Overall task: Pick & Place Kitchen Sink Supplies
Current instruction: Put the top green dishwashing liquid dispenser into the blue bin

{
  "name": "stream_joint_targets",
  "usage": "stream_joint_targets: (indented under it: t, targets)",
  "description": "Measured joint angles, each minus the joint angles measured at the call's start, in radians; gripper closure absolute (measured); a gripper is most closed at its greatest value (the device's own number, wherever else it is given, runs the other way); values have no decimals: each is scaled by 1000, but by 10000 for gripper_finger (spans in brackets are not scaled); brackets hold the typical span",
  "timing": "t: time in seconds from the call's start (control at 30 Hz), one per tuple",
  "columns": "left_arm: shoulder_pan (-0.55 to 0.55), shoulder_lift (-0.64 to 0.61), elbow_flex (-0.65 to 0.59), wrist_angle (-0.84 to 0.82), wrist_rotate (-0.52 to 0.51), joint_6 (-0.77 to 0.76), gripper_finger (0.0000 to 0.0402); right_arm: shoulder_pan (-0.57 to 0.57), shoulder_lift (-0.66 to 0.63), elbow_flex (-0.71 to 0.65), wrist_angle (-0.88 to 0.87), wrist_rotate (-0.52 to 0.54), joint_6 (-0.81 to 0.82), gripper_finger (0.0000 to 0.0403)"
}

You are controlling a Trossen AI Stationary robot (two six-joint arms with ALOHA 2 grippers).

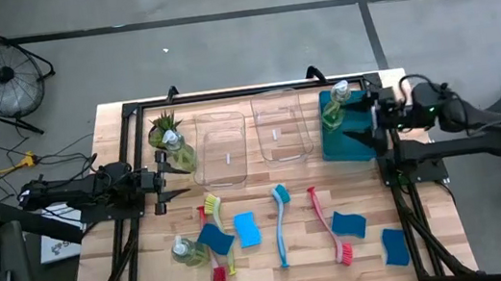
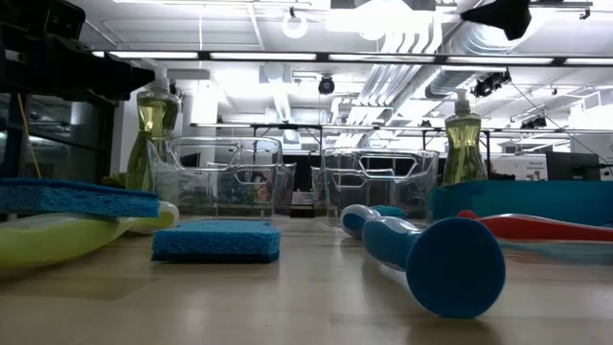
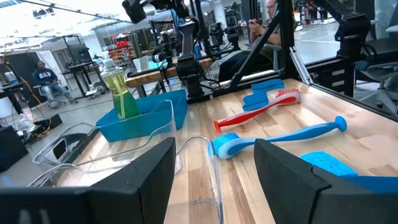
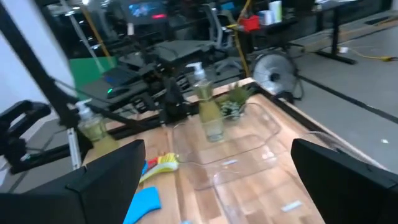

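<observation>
My left gripper is open at the table's left side, just near of a soap bottle that stands beside the potted plant. My right gripper is open over the teal bin, with nothing between its fingers. A second bottle stands upright in that bin, and a third stands near the near-left edge. Blue sponges lie flat. Another sponge rests across the yellow-green brush. A teal brush and red brushes lie on the wood.
Two clear bins stand side by side at the far middle, between the plant and the teal bin. The black frame runs along the table's edges. Bare wood shows between the bins and the row of brushes.
</observation>
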Motion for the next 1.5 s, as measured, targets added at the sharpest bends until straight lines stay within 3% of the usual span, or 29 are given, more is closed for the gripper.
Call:
stream_joint_targets:
  t: [0.33,0.63,0.87,1.4,1.5]
  targets:
    - [0,0,0,0,0,0,188,171,117,-82,193,103,-18,4]
    - [0,0,0,0,0,0,188,314,187,-82,232,287,-72,4]
    - [0,0,0,0,0,0,188,346,190,-82,232,357,-72,4]
    - [0,0,0,0,-2,0,188,346,189,-82,223,351,-78,4]
    - [0,0,0,10,-55,7,188,346,183,-82,217,351,-42,4]
